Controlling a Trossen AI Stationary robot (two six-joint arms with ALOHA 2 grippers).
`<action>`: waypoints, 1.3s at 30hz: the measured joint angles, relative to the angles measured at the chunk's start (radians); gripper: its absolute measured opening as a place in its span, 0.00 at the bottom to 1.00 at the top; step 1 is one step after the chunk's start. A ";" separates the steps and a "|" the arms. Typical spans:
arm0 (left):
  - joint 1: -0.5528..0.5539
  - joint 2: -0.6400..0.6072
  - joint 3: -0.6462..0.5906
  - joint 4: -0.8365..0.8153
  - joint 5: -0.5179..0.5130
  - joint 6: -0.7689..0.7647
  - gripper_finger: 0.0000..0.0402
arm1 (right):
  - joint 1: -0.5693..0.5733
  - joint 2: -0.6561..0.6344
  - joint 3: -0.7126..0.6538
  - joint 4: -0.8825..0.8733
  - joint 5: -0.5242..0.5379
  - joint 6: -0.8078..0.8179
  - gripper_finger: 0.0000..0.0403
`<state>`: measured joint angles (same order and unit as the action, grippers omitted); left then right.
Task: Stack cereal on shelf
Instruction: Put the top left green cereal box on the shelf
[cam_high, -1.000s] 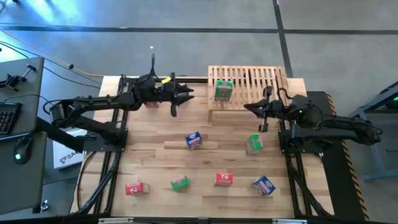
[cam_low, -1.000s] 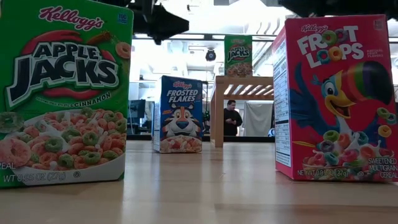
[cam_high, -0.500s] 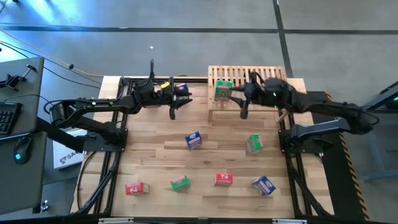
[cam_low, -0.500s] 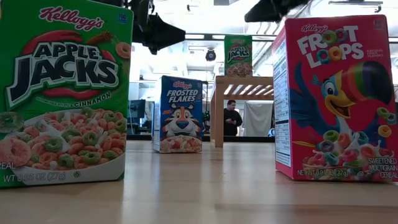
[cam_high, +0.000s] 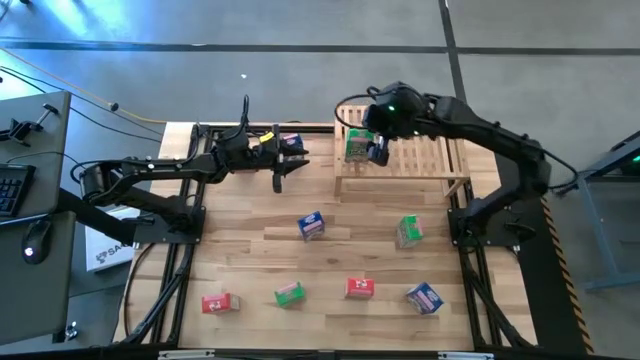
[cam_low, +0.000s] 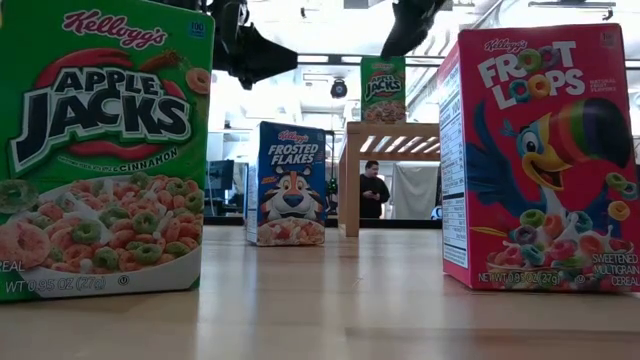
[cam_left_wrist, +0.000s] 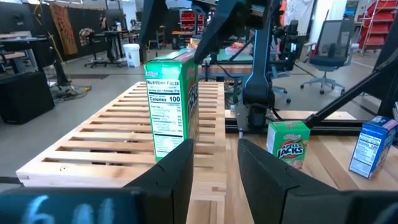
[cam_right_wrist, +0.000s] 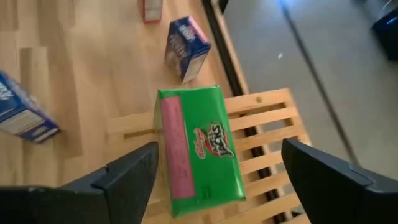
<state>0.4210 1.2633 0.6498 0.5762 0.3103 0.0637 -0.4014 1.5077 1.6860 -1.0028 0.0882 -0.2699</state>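
Right gripper (cam_high: 377, 152): poised over the shelf (cam_high: 430, 150), fingers (cam_right_wrist: 127, 174) spread wide, holding nothing.
Green box (cam_right_wrist: 198, 149): directly beneath it, standing on the slats between the open fingers, untouched.
Long axis: upright, rising toward the gripper.
Left gripper (cam_high: 292, 158): farther off, beside the shelf's end, fingers (cam_left_wrist: 177, 168) part open, nothing visibly held.
Other boxes: well apart, scattered on the table (cam_high: 250, 250).
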 joint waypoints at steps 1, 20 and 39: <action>0.000 0.000 0.000 -0.002 0.000 0.000 0.29 | -0.007 0.019 0.021 -0.022 -0.022 0.001 0.82; 0.000 0.000 0.001 -0.034 0.000 0.000 0.29 | -0.046 0.084 0.069 -0.120 -0.120 -0.039 0.31; 0.000 0.000 0.001 -0.063 0.000 -0.003 0.29 | -0.352 -0.096 0.068 -0.207 -0.045 -0.475 0.34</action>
<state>0.4210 1.2633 0.6510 0.5133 0.3104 0.0608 -0.7537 1.4116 1.7538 -1.2101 0.0436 -0.7454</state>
